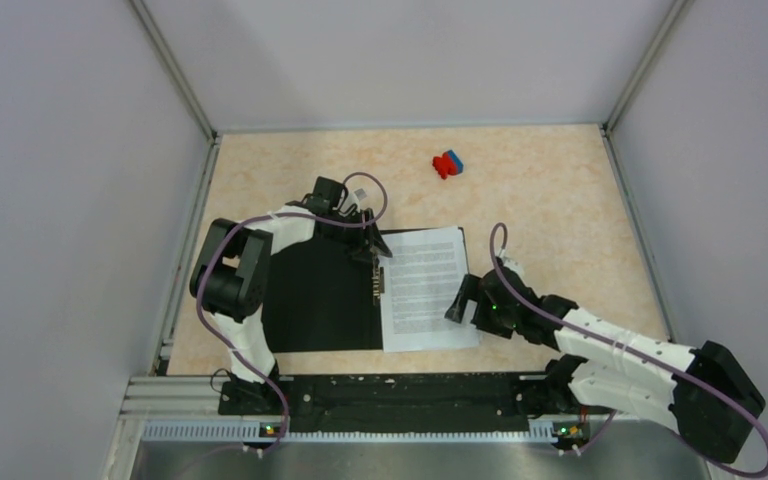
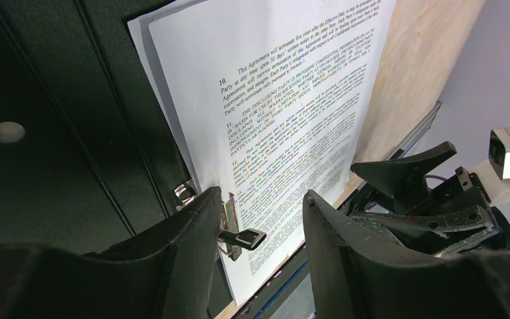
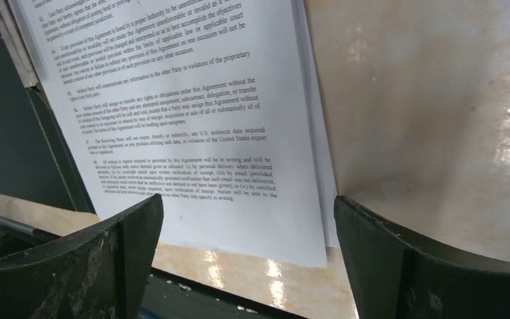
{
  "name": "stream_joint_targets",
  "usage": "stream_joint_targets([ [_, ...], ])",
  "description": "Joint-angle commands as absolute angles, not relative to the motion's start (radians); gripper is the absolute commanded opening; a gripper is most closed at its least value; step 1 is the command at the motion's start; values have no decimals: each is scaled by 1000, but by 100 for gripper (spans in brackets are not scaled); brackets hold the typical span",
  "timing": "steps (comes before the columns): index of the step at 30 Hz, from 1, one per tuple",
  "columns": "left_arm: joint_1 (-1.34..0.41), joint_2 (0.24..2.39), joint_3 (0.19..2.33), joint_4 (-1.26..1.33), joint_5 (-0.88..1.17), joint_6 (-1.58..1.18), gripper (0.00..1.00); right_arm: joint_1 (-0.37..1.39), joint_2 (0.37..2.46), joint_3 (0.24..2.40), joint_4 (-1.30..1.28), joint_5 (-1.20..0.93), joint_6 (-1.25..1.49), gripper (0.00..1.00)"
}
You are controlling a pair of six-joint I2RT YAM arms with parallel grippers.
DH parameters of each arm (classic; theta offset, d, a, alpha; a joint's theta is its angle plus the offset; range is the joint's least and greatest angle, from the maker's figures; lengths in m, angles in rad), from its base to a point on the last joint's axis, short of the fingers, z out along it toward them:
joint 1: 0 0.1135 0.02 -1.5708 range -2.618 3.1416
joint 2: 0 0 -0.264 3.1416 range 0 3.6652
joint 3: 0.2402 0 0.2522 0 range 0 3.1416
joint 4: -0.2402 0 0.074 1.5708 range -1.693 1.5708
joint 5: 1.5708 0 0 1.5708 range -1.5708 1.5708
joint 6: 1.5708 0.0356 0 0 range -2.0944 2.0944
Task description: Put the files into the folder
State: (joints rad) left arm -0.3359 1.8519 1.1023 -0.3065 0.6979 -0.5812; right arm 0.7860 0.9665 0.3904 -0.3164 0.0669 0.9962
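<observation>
I am watching the bench (image 1: 560,200), where the folder (image 1: 310,300) is lying open with its black inside up. The files (image 1: 425,285) are lying flat just right of that black panel, with the folder's right half lying beneath them. My left hand (image 2: 259,206) is sitting released, fingers apart on either side of the metal clip (image 2: 236,229) at the sheets' left edge, my right hand (image 3: 249,212) is hanging wide open over their near right corner, and a small red-and-blue object (image 1: 447,164) is sitting well apart.
</observation>
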Motion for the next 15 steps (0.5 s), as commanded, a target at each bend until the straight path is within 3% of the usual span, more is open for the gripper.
stream_joint_targets([
  [1, -340, 1827, 1108, -273, 701, -580, 53, 785, 931, 464, -410, 185, 966, 99],
  [15, -340, 1832, 1106, -264, 705, -582, 53, 821, 1002, 440, -349, 115, 978, 99],
])
